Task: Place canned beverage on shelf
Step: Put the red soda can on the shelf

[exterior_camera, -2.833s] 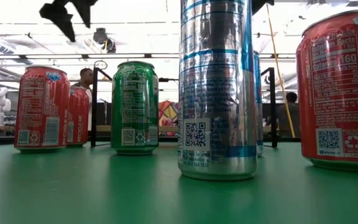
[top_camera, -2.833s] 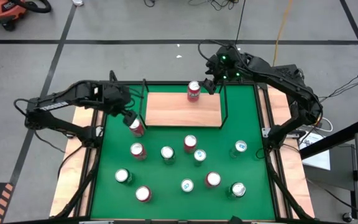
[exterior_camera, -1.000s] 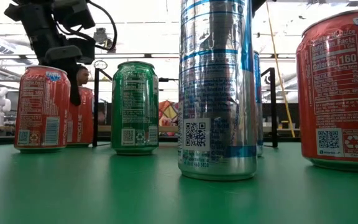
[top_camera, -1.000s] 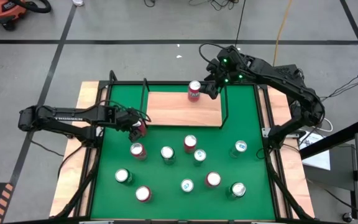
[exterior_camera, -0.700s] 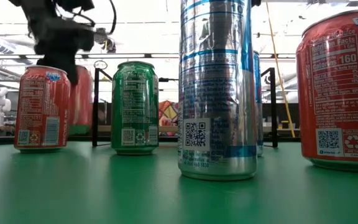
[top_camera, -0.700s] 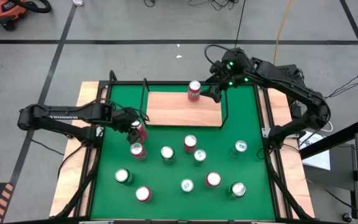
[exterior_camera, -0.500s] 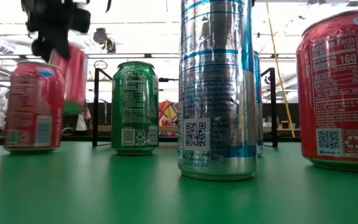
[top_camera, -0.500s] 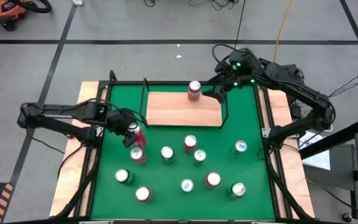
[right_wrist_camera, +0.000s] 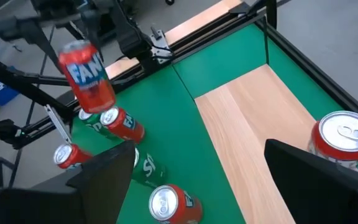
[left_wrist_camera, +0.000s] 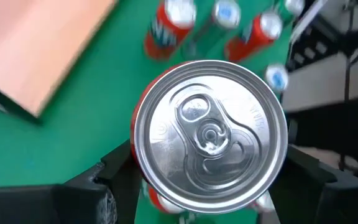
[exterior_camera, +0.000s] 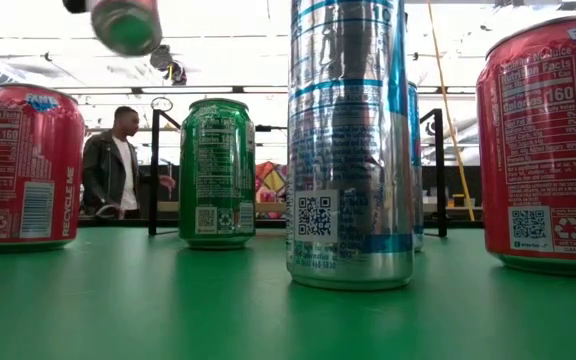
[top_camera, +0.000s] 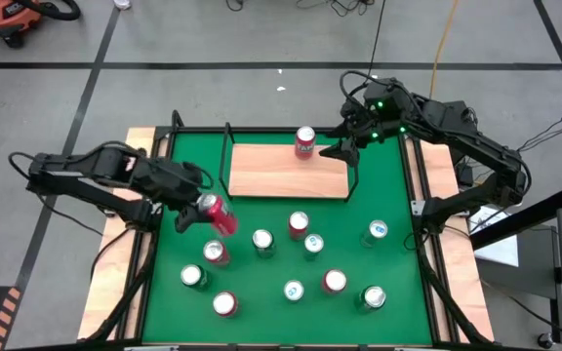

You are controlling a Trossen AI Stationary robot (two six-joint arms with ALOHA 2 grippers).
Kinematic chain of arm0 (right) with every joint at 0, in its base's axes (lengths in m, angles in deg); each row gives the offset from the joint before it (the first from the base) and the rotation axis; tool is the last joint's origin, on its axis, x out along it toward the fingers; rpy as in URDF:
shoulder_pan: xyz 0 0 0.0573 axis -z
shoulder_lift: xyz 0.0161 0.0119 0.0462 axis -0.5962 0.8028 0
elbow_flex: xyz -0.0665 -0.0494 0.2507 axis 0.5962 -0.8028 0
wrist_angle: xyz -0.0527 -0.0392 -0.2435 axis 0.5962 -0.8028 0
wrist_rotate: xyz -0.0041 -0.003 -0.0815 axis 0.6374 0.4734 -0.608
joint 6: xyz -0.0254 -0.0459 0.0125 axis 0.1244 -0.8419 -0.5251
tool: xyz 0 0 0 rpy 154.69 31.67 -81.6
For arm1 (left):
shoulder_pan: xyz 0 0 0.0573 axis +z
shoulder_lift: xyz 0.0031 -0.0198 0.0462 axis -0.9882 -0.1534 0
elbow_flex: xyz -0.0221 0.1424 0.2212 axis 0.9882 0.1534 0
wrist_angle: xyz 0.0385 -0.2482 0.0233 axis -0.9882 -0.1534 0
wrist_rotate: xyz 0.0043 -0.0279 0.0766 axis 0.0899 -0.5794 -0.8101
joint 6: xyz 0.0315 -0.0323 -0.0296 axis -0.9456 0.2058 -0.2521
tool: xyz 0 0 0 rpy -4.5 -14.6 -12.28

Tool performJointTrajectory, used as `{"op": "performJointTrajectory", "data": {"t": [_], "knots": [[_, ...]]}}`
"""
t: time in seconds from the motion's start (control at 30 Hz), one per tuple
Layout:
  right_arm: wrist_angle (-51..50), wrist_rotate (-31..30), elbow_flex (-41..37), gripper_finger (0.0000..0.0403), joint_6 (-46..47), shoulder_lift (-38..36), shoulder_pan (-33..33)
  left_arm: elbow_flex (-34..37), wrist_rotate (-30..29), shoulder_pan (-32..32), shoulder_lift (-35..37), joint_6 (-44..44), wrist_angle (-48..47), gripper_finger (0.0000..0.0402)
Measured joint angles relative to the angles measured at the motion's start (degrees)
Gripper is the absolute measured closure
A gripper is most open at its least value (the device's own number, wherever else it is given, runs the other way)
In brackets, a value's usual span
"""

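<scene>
My left gripper [top_camera: 203,207] is shut on a red can [top_camera: 217,214] and holds it tilted in the air over the left part of the green mat [top_camera: 388,268]. In the low view only the can's base [exterior_camera: 126,22] shows, at the top. The shelf [top_camera: 281,174], a light-wood board with black rails, lies at the mat's far side. A second red can [top_camera: 304,141] stands upright on its far edge. To the right of that can, my right gripper [top_camera: 338,149] hangs open above the shelf's far right corner, touching nothing. My left gripper pinches the red can's two opposite sides [left_wrist_camera: 135,168] between its two fingers [left_wrist_camera: 114,171], just below the top rim. The fingers come slanting down from the table's left. The can hangs clear of the mat, tilted, its silver top [left_wrist_camera: 210,134] turned back toward the wrist.
Several red, green and silver cans stand on the mat nearer than the shelf, the closest a red one [top_camera: 215,252] just below the held can. Black rails [top_camera: 351,166] stand at the shelf's sides and back. A person [exterior_camera: 118,160] stands in the room behind.
My left gripper has lifted the red can off the mat, drawn it toward the table's near side, and tipped it over at a slant. The neighbouring red can has slid a little toward the near edge. My right gripper has drifted up and toward the near side.
</scene>
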Motion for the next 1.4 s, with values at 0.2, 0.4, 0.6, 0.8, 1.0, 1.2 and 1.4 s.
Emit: {"op": "performJointTrajectory", "data": {"t": [0.2, 0.4, 0.6, 0.8, 1.0, 1.2, 1.4], "knots": [[5.2, 4.1, 0.0, 0.0053, 3.7, 0.1, 0.0, -5.1, -4.7, 0.1, -0.3, -6.2, 4.7, 0.0141], [15.8, 10.6, 0.0, 0.0053, 11.8, 0.9, -1.3, -5.5, -8.8, 0.2, -1.3, -17.1, 17.3, 0.0141], [21.3, 13.2, 0.0, 0.0053, 17.4, 1.4, -4.2, -5.5, -10.3, 2.1, -5.1, -27.4, 28.2, 0.0141], [21.8, 16.1, 0.0, 0.0053, 20.0, 1.4, -5.9, -5.5, -5.5, 4.3, -9.1, -31.2, 35.2, 0.0141], [21.9, 19.8, 0.0, 0.0053, 19.2, 1.8, -7.8, -5.5, 0.6, 5.2, -12.2, -33.4, 38.3, 0.0141], [21.5, 23.1, 0.0, 0.0053, 19.2, 3.5, -9.4, -5.5, 2.0, 6.2, -14.8, -35.6, 44.0, 0.0141], [20.9, 28.4, 0.0, 0.0053, 18.3, 5.5, -10.8, -5.5, 5.2, 6.5, -17.2, -37.2, 47.6, 0.0142]]}}
